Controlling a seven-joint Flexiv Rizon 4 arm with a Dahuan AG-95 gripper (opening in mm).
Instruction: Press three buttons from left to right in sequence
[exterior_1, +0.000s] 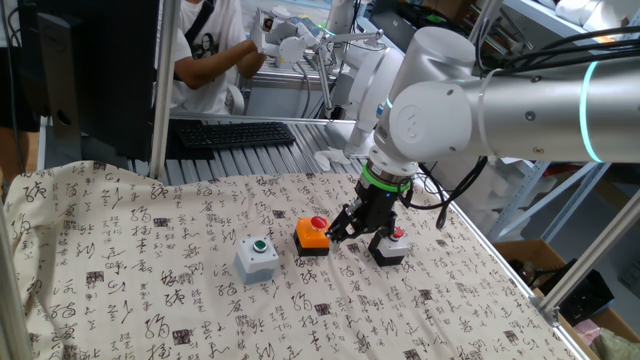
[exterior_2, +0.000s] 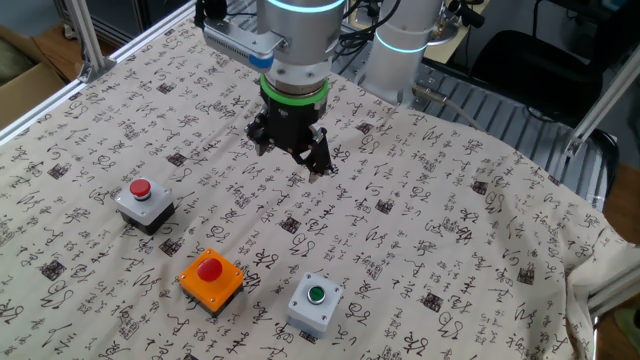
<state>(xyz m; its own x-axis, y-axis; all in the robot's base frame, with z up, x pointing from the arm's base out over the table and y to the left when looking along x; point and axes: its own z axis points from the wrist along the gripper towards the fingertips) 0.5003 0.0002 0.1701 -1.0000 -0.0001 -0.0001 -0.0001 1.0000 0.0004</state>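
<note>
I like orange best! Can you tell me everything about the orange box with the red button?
The orange box with the round red cap looks like plastic: a squarish orange top on a black base. It sits flat and upright on the cloth printed with black characters, in the middle of the three buttons. Nothing touches it but the cloth, and the red cap stands up, unpressed as far as I can tell.

You've three buttons (exterior_2: 211, 277) in a row on the worktop (exterior_2: 450, 230); end effector (exterior_2: 290, 150) hangs behind them.
</note>
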